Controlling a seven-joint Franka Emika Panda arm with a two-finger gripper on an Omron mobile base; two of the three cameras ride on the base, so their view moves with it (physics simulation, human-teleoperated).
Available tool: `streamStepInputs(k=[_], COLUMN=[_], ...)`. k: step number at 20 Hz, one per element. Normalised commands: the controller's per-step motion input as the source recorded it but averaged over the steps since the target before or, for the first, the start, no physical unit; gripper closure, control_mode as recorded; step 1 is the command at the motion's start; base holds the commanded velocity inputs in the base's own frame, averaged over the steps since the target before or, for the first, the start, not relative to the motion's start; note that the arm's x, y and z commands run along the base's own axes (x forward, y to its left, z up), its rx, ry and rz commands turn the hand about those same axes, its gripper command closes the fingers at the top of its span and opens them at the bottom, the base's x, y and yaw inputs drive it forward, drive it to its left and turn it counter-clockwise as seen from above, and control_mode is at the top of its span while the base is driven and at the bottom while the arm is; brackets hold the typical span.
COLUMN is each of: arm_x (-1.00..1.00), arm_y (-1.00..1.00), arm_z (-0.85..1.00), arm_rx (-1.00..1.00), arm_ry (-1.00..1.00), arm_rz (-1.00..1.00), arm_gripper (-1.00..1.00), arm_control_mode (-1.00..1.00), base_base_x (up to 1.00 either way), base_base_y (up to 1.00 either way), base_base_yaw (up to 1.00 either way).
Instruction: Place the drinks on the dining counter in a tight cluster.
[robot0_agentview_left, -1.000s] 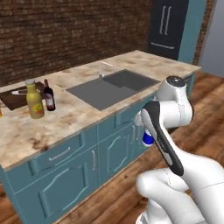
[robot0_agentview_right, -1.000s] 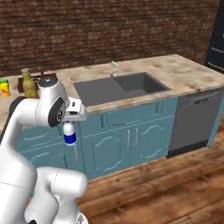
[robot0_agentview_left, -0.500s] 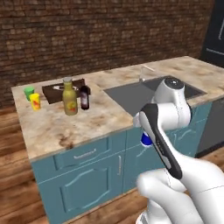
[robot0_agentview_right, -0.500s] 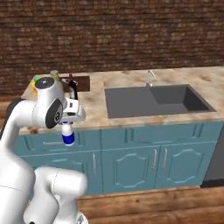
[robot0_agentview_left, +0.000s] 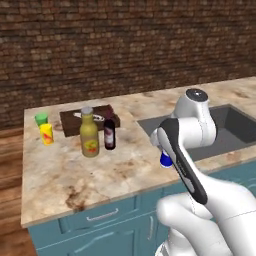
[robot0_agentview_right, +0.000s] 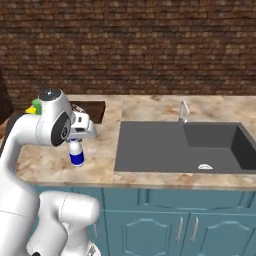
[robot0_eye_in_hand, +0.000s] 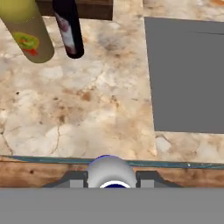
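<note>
My gripper (robot0_agentview_right: 75, 143) is shut on the tiny white blue-banded bottle (robot0_agentview_right: 76, 155), which hangs upright over the floor just short of the dining counter's front edge, left of the sink. In the left base view the bottle (robot0_agentview_left: 165, 160) peeks out behind my forearm. In the hand view its white round top (robot0_eye_in_hand: 111, 172) sits between the fingers of the gripper (robot0_eye_in_hand: 111, 178). The olive-yellow bottle (robot0_agentview_left: 89, 135) and the dark wine bottle (robot0_agentview_left: 109, 133) stand side by side farther back on the counter; they also show as olive bottle (robot0_eye_in_hand: 27, 31) and wine bottle (robot0_eye_in_hand: 69, 27).
A dark cutting board (robot0_agentview_left: 91, 116) lies behind the two bottles. A green cup (robot0_agentview_left: 41, 119) and a yellow cup (robot0_agentview_left: 47, 134) stand at the counter's left end. The inset sink (robot0_agentview_right: 182, 146) with its faucet (robot0_agentview_right: 183, 111) lies to the right. A brick wall stands behind.
The whole picture has shifted: the base has turned left and driven closer to the counter, so the bottles and cups now sit nearer the middle. The small bottle stays in the shut gripper.
</note>
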Motion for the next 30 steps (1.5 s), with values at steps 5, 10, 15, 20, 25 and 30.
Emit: streamStepInputs(k=[5, 10, 15, 20, 25, 30], arm_x=[0.0, 0.0, 0.0, 0.0, 0.0, 0.31], arm_y=[0.0, 0.0, 0.0, 0.0, 0.0, 0.0], arm_z=[0.0, 0.0, 0.0, 0.0, 0.0, 0.0], arm_rx=[0.0, 0.0, 0.0, 0.0, 0.0, 0.0], arm_ry=[0.0, 0.0, 0.0, 0.0, 0.0, 0.02], arm_rz=[0.0, 0.0, 0.0, 0.0, 0.0, 0.06], arm_gripper=[1.0, 1.0, 1.0, 1.0, 1.0, 1.0], arm_control_mode=[1.0, 1.0, 1.0, 1.0, 1.0, -1.0], base_base_x=[0.7, 0.55, 0.16, 0.0, 0.0, 0.0], base_base_y=[-0.19, -0.02, -0.03, 0.0, 0.0, 0.0], base_base_yaw=[0.22, 0.16, 0.09, 0.0, 0.0, 0.0])
